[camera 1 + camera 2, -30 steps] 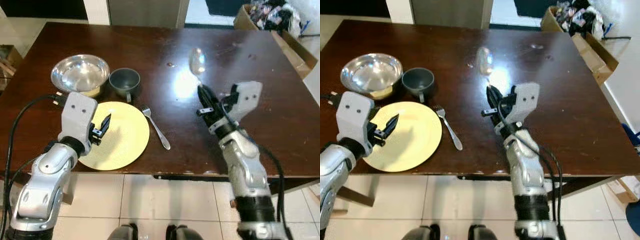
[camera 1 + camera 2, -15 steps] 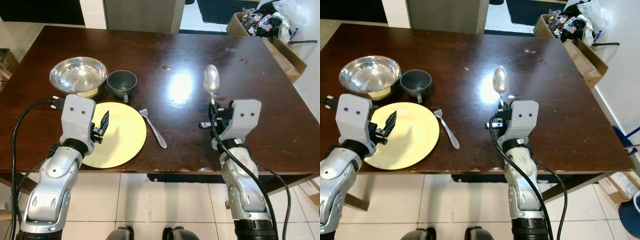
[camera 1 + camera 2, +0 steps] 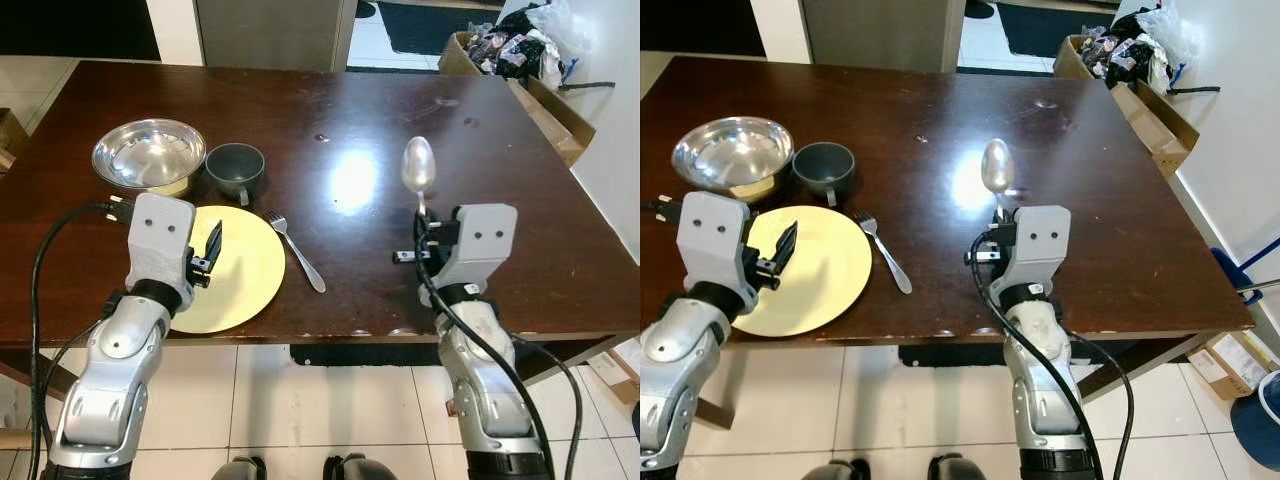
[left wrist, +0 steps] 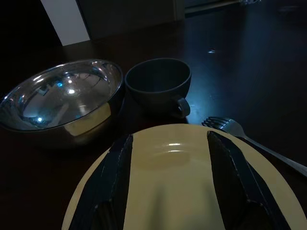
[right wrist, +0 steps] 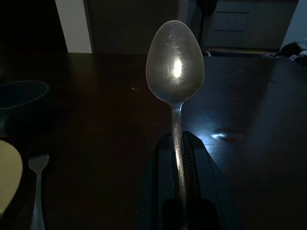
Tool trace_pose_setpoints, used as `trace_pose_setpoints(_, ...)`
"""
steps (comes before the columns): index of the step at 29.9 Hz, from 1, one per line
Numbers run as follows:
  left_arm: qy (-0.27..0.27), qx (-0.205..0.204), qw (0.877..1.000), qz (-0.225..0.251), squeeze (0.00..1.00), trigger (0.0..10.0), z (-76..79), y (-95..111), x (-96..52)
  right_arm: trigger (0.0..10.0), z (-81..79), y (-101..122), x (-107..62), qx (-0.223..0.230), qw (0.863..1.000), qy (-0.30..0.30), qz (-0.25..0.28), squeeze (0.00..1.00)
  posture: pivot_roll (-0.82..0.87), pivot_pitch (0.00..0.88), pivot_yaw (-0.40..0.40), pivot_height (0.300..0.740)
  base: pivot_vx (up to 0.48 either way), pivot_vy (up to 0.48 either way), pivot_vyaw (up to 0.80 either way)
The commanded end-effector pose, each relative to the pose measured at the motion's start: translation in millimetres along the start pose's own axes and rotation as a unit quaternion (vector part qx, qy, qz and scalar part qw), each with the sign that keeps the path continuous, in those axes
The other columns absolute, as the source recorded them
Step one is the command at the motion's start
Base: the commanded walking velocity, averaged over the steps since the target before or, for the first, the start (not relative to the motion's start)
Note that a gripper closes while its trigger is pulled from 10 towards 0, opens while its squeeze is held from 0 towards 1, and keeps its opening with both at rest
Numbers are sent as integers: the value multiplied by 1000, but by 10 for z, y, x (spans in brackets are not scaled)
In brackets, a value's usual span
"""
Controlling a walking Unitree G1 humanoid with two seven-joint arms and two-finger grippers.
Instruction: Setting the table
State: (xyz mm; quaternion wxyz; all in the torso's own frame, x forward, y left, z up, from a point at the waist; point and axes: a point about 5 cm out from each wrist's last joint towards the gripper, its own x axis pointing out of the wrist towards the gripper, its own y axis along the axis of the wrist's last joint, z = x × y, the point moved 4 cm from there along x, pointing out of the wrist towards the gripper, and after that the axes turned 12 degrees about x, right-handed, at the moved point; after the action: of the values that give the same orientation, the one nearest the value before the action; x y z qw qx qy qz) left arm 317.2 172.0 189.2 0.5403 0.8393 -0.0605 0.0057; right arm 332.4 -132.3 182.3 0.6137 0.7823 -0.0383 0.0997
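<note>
A yellow plate (image 3: 240, 275) lies near the front left of the dark wooden table (image 3: 330, 100). Just right of it lies a fork (image 3: 297, 252). Behind the plate stand a grey cup (image 3: 235, 168) and a steel bowl (image 3: 148, 155). My left gripper (image 3: 212, 245) hovers open over the plate's left part, its fingers (image 4: 115, 182) spread above the yellow surface. My right gripper (image 5: 177, 141) is shut on the handle of a silver spoon (image 3: 418, 165). The spoon's bowl (image 5: 175, 62) points away from me, above the table's right half.
A cardboard box (image 3: 490, 45) full of bags stands on the floor beyond the table's far right corner. A white wall runs along the right. The table's front edge (image 3: 350, 335) lies just before my arms, with tiled floor below.
My right arm has swung from slanting left to pointing straight ahead, carrying the spoon rightward. The camera view has shifted a little. The left gripper stays over the plate.
</note>
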Motion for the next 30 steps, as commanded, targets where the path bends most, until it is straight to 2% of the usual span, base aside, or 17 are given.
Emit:
trace_pose_setpoints(1,1,4,1000,-8,0,10000,10,-53,-16,10000,-17,19,-19,3,1000,0,1,0,-57,39,9,740,-352,0,0)
trace_pose_setpoints(3,2,7,1000,-7,0,10000,0,-51,-18,10000,-88,4,-8,24,1000,12,-5,0,-52,40,10,740,-360,0,0)
trace_pose_setpoints(8,2,10,1000,-5,0,10000,-13,-46,-21,10000,-153,7,6,47,999,21,-5,0,-46,40,15,740,-362,0,0)
trace_pose_setpoints(30,2,15,1000,-3,0,10000,-26,-36,-6,10000,-213,-5,2,63,997,34,-8,0,-41,43,21,740,-356,0,0)
